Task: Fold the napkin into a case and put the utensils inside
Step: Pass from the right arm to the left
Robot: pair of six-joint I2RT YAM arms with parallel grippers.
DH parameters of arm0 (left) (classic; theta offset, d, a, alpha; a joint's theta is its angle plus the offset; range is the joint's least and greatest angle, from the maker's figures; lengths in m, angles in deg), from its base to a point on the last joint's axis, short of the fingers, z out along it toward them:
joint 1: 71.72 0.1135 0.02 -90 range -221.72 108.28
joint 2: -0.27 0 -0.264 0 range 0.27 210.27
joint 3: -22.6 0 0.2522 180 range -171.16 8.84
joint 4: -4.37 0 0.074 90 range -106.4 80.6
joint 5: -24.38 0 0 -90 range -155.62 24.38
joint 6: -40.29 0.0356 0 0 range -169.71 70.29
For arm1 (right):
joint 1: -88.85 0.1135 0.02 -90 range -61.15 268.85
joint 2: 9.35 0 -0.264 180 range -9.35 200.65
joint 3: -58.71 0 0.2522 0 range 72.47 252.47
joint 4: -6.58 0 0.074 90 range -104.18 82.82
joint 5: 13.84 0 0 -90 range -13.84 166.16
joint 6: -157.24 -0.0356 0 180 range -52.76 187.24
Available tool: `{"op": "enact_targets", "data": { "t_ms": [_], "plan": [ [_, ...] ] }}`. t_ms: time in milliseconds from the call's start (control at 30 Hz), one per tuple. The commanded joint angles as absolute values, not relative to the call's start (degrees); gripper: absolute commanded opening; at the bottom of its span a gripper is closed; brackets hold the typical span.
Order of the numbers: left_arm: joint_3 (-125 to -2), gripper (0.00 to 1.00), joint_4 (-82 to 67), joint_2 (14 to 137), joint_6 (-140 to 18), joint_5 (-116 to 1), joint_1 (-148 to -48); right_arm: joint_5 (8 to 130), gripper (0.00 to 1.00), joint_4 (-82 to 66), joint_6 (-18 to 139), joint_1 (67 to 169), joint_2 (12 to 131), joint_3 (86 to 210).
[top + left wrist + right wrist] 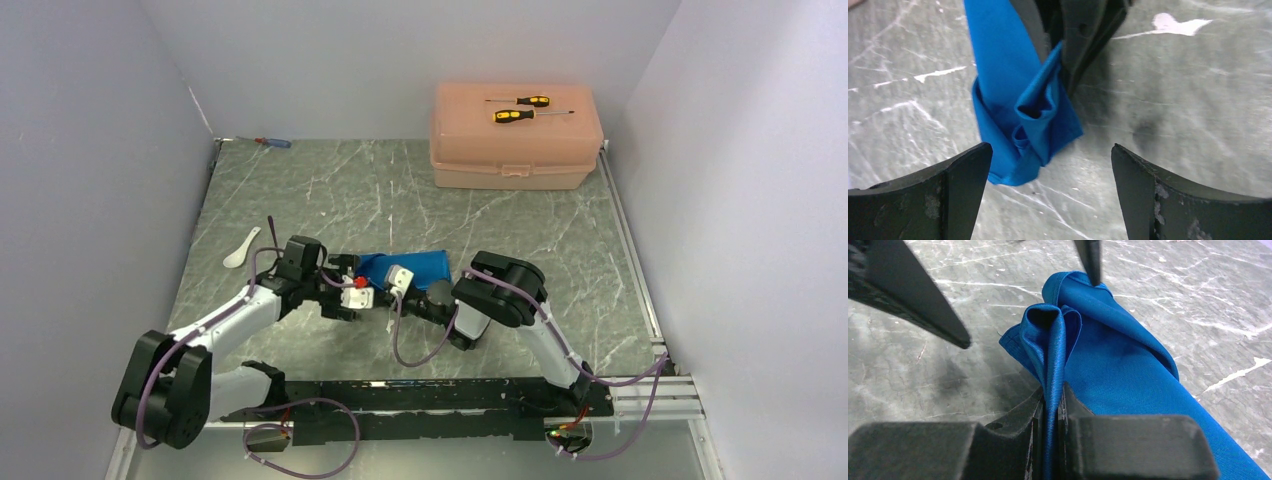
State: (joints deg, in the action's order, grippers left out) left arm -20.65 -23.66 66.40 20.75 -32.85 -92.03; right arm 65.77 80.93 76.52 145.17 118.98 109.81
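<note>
**Right end effector pinches the napkin, left one spread wide**

The napkin (412, 266) lies mid-counter, just ahead of both arms, as a long, loosely folded blue strip. Its left end is bunched and raised off the counter (400, 190); the rest lies flat, running off to the right.

The right end effector (1052, 402) is pressed together on that raised end. A doubled fold of cloth is caught between its fingers, and the fold bulges open in a small loop just above them.

The left end effector (1050, 150) faces it from the other side with its fingers spread wide and nothing between them but the napkin's loose end. In the right wrist view, one of its tips sits right at the cloth's far fold; the other stands well off it.

The spoon (238, 250) lies on the counter left of the left arm, well apart from the napkin. A peach box (515, 165) stands at the back right with two screwdrivers (520, 115) on its lid.
</note>
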Motion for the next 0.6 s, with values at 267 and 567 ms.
{"op": "enact_targets", "data": {
  "t_ms": [267,567],
  "plan": [
    [-19.4,0.88,-20.8,66.9,33.6,-23.7,-92.7,60.9,0.15,89.8,72.7,145.0,120.8,110.0],
    [-18.4,0.69,-15.4,70.9,36.5,-26.1,-93.0,58.8,0.16,88.2,70.8,143.9,120.2,110.2]
  ]
}}
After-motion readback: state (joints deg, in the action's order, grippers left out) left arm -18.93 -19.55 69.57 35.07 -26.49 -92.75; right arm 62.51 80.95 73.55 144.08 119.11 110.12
